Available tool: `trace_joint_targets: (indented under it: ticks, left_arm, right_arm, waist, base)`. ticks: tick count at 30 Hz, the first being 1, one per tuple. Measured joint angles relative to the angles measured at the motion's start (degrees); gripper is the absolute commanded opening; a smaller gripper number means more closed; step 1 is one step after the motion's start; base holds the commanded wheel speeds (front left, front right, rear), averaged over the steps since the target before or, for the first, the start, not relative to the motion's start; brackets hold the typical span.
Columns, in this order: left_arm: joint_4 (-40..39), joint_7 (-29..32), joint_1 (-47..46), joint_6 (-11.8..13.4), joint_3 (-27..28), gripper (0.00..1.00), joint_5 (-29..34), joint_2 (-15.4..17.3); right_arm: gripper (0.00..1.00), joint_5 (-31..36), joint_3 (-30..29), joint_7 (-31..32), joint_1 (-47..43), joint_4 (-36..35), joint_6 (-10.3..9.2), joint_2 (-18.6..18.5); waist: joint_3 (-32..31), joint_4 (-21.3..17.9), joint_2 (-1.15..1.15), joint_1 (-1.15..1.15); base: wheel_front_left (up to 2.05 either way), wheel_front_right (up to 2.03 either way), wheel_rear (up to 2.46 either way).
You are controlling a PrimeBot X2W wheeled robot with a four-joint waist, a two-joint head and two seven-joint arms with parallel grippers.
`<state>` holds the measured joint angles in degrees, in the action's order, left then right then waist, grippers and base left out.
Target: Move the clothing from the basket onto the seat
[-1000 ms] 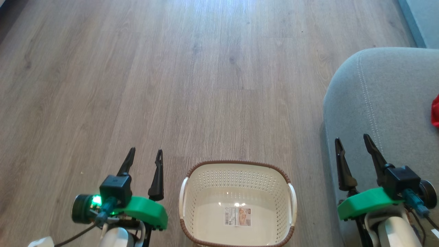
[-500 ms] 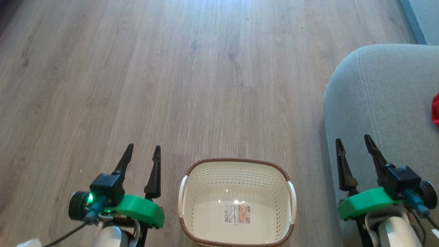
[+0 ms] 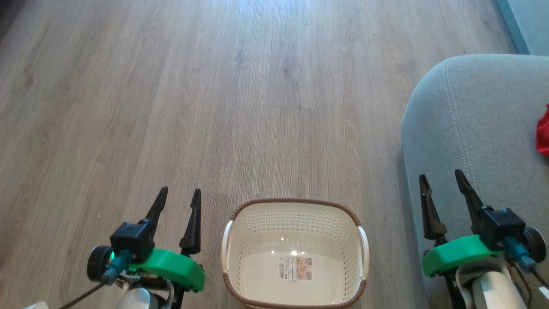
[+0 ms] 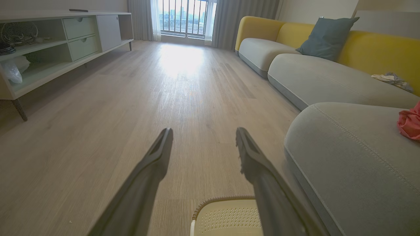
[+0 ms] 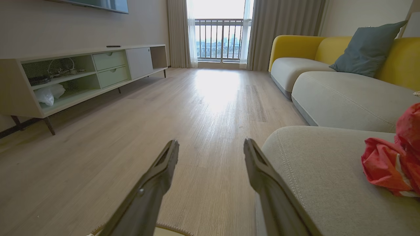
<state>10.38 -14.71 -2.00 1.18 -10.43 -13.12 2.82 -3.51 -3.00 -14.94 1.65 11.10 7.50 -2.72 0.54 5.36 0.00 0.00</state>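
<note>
Lying on the seat (image 5: 321, 170), the clothing (image 5: 387, 164) is judged soft and light, best pinched at a bunched fold; left gripper (image 3: 180, 190) and right gripper (image 3: 440, 174) are spread, empty.

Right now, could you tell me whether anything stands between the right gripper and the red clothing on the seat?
Nothing visible does: bare grey seat is all that lies between the open right gripper and the red clothing at the head view's right edge.
</note>
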Motion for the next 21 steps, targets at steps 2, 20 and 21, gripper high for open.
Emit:
trace_joint_targets:
  ticks: [2, 20, 21]
  left_arm:
    - [0.00, 0.00, 0.00, -0.01, 0.04, 1.00, 0.00, 0.00]
    - [4.83, 1.21, 3.17, -0.47, 0.37, 0.00, -6.08, 0.09]
    - [4.83, 1.57, 3.17, -0.51, 0.45, 0.00, -6.73, 0.10]
  right_arm:
    - [1.00, 0.00, 0.00, 0.00, 0.01, 0.01, 0.00, 0.00]
    - [0.00, -5.56, -0.12, 1.42, -2.35, 5.14, 0.00, 0.41]
    - [0.00, -6.24, -0.12, 1.62, -2.35, 5.12, 0.00, 0.41]
  waist:
    - [0.06, -0.02, 0.00, 0.00]
    - [0.20, -0.49, 0.00, 0.00]
    - [0.20, -0.53, 0.00, 0.00]
  base:
    - [0.00, 0.00, 0.00]
    - [0.00, 0.00, 0.00]
    - [0.00, 0.00, 0.00]
